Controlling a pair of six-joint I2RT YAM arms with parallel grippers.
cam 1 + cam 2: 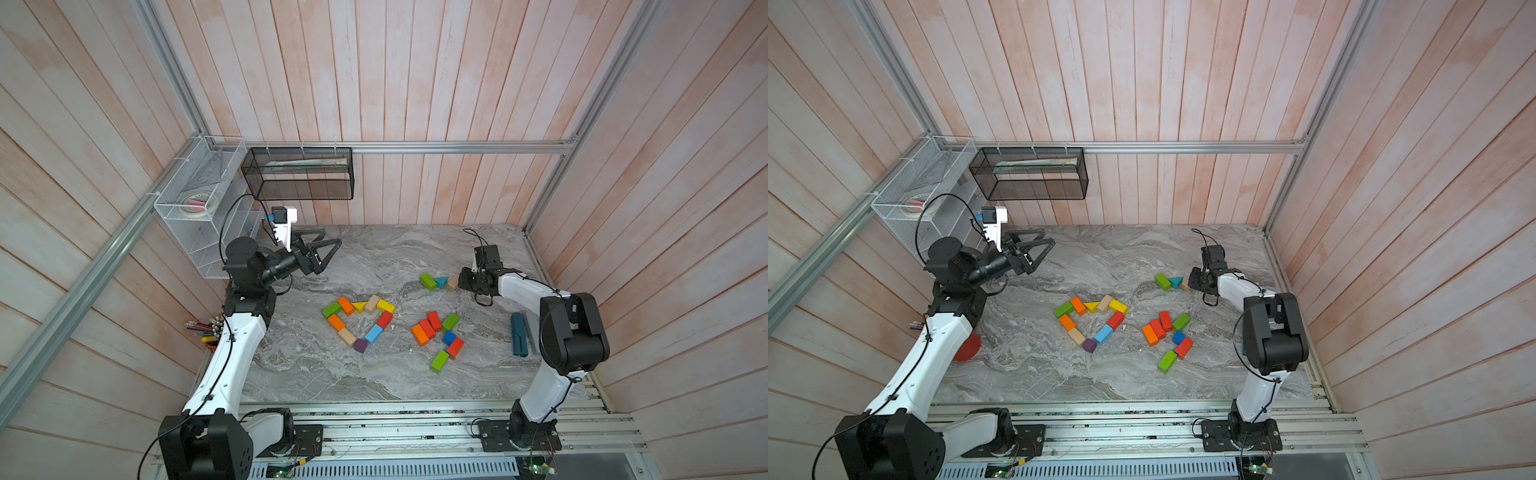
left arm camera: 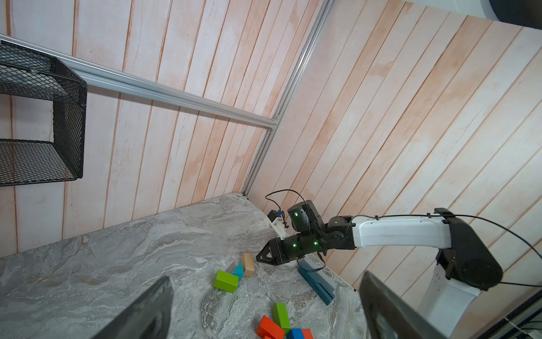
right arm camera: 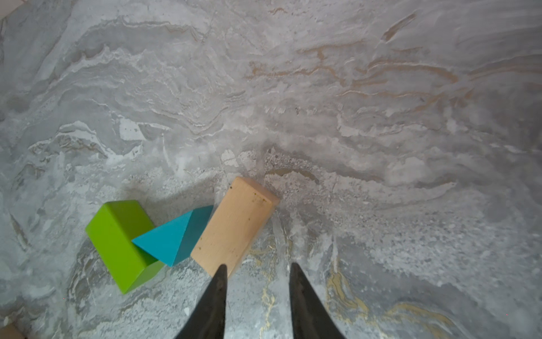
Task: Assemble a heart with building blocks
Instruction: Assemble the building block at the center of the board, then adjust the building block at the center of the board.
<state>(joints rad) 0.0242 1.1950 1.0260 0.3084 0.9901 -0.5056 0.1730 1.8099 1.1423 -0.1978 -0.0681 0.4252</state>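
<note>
Several building blocks form a heart outline left of the table's middle, with a purple cube (image 1: 360,345) at its tip and a tan brick (image 1: 372,303) at its top. A loose cluster of orange, red, green and blue blocks (image 1: 434,328) lies to its right. Farther back a green brick (image 3: 123,240), a teal wedge (image 3: 173,237) and a tan brick (image 3: 237,226) touch in a row. My right gripper (image 3: 258,264) is open just right of the tan brick's end, one fingertip overlapping it, nothing between the fingers. My left gripper (image 1: 330,255) hangs wide open and empty at the back left.
A teal and grey flat object (image 1: 518,334) lies along the right table edge beside the right arm. Pencils (image 1: 205,328) and a red cup (image 1: 967,347) stand at the left edge. A black mesh basket (image 1: 299,172) and a white wire basket (image 1: 195,199) hang on the walls.
</note>
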